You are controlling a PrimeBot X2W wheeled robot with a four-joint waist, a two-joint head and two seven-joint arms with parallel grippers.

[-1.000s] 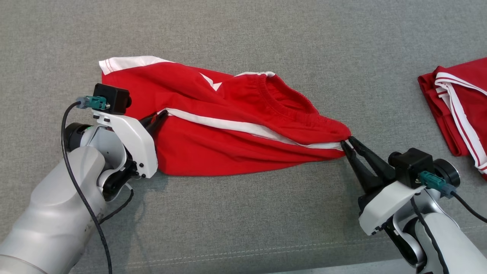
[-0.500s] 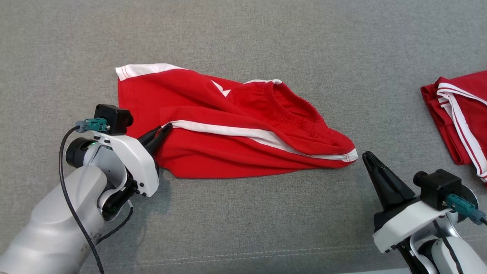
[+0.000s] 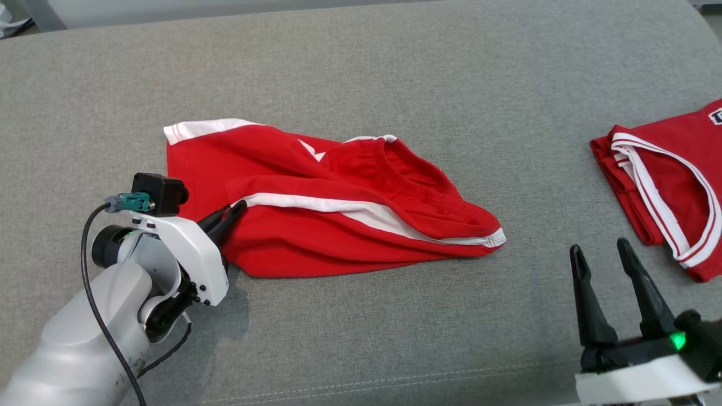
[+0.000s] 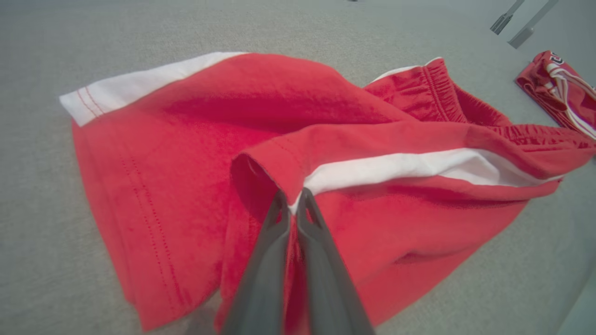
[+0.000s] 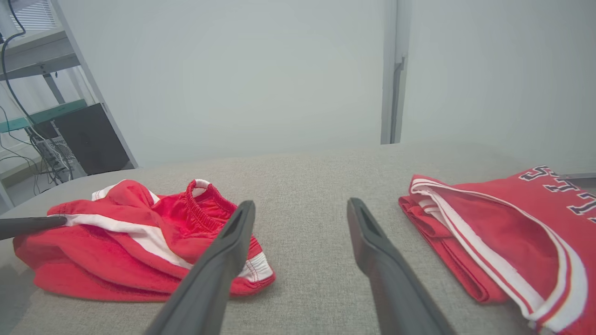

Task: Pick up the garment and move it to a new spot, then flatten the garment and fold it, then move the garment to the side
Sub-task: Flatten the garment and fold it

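**As the left gripper (image 3: 237, 208) keeps its pinch on the shorts (image 3: 316, 248), the right gripper (image 3: 599, 248) stands free**

Where the white side stripe (image 3: 338, 206) ends at the leg hem, the left gripper's jaws are pressed together on a fold of red cloth, the same hold as a second ago. The left wrist view shows the cloth caught between the tips, with a small loop of hem raised just beside them. The right gripper's jaws are spread wide with nothing between them. A second ago they were pinching the corner at the shorts' right end. Half a second ago they had let go and stood closed just beside it. Now they are drawn back toward the robot, well apart from that corner.

The shorts lie on the grey cushion (image 3: 395, 84), about the middle of the head view. Their white-banded leg hem is to the left and the elastic waistband (image 4: 440, 88) to the right. The right corner, pulled to a taut point while it was held, now rests slack on the cushion. The rest of the cloth keeps its creases.

The head camera has moved since then, and the cushion's far edge has come into the top of its view, so the overall shift is not the cloth's. A second red garment (image 3: 671, 186), folded and white-trimmed, lies at the cushion's right side, well apart from the shorts.
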